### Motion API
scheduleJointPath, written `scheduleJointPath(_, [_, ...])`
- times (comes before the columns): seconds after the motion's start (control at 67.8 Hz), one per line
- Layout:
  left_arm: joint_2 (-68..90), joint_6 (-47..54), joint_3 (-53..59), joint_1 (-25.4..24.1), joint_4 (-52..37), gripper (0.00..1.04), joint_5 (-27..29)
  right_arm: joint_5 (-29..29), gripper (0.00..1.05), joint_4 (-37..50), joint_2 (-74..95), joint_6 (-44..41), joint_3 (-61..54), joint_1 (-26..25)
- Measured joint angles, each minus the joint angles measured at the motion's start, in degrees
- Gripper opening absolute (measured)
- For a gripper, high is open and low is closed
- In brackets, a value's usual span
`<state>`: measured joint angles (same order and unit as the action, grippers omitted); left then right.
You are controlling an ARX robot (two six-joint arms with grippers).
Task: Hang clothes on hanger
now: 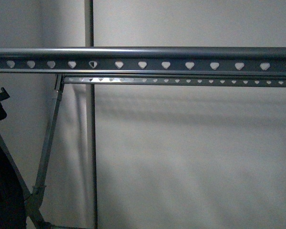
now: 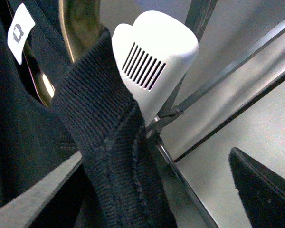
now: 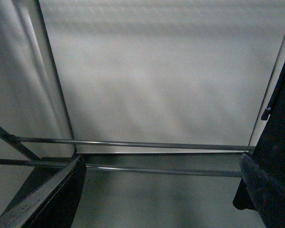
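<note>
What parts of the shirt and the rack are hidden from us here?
- T-shirt print: left wrist view shows only collar and tag; edges cut the rest.
- Drying rack feet: front view, cut by bottom edge.
- Left gripper hold: left wrist view, fabric covers it.

A long grey metal drying rack rail (image 1: 143,64) with heart-shaped holes bars my way across the top. Beneath it I see open room, save a slanted grey leg (image 1: 48,143) and an upright grey pole (image 1: 90,152) at left.

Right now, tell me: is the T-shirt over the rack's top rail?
No, in the front view the top rail carries no cloth.
</note>
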<state>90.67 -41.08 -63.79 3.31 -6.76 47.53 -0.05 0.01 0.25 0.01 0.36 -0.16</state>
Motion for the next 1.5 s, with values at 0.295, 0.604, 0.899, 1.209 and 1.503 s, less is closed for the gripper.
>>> scheduleJointPath(0.295, [-3.21, -0.11, 0.52, 0.61, 2.38, 0.26, -1.46, 0.0, 0.97, 0.0, 0.0, 0.0, 0.0, 0.0])
scheduleJointPath(0.604, [-5.46, -1.29, 3.26, 0.85, 4.61, 0.04, -4.79, -0.02, 0.97, 0.0, 0.0, 0.0, 0.0, 0.0])
scheduleJointPath(0.899, [-25.44, 8.83, 18.99, 12.11, 4.22, 0.04, -16.98, -0.02, 0.97, 0.0, 0.0, 0.0, 0.0, 0.0])
scheduleJointPath(1.209, [-33.24, 35.39, 24.81, 21.18, -1.97, 0.04, -40.13, 0.0, 0.97, 0.0, 0.0, 0.0, 0.0, 0.0])
scheduleJointPath(1.503, [-18.14, 62.66, 13.94, 8.07, -1.73, 0.04, -76.11, 0.0, 0.97, 0.0, 0.0, 0.0, 0.0, 0.0])
